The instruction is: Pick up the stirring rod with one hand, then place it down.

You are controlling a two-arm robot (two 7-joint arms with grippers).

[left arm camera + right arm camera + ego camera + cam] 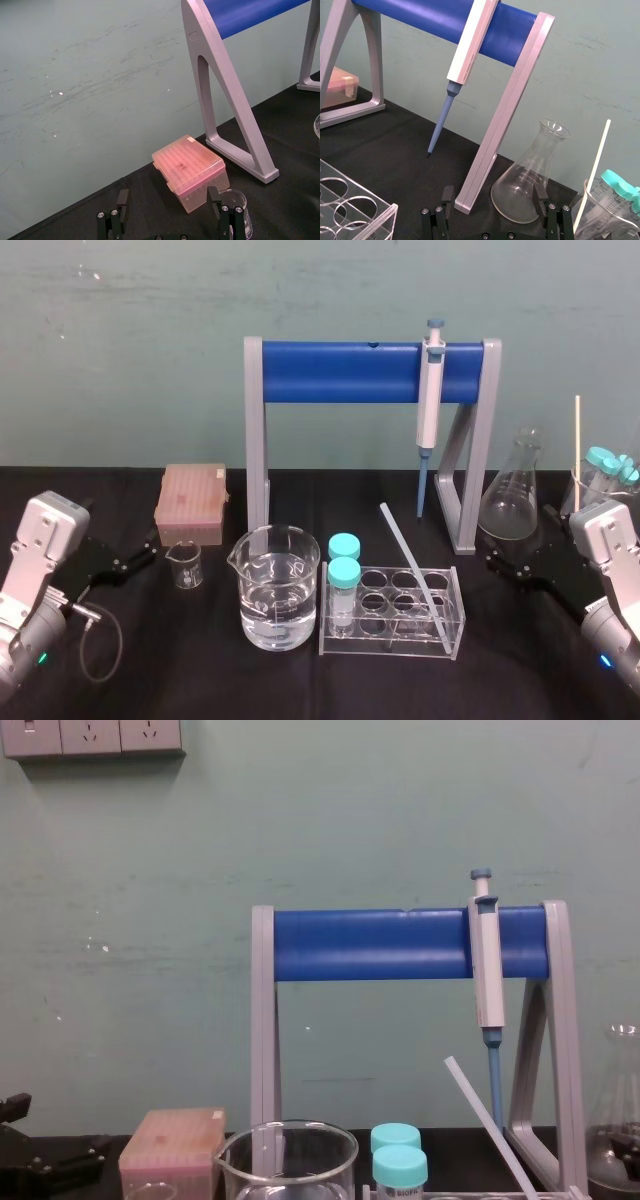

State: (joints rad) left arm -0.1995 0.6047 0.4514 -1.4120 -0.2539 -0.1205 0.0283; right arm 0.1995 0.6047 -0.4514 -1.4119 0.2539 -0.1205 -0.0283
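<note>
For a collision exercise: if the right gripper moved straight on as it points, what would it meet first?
Probably the glass flask, just ahead of the open right gripper; depth is unclear.

The stirring rod (405, 550) leans in the test-tube rack (380, 641), right of the large beaker (279, 590); behind, the pipette (430, 390) hangs on the stand (340, 372).

Grey wrist (45, 530), black left hand (150, 548), looped cable (117, 635)

Stand bar (340, 372) blue; tip box (190, 502) pink; tube caps (344, 546) teal; table (200, 675) black; stirring rod (401, 540) translucent-white.
</note>
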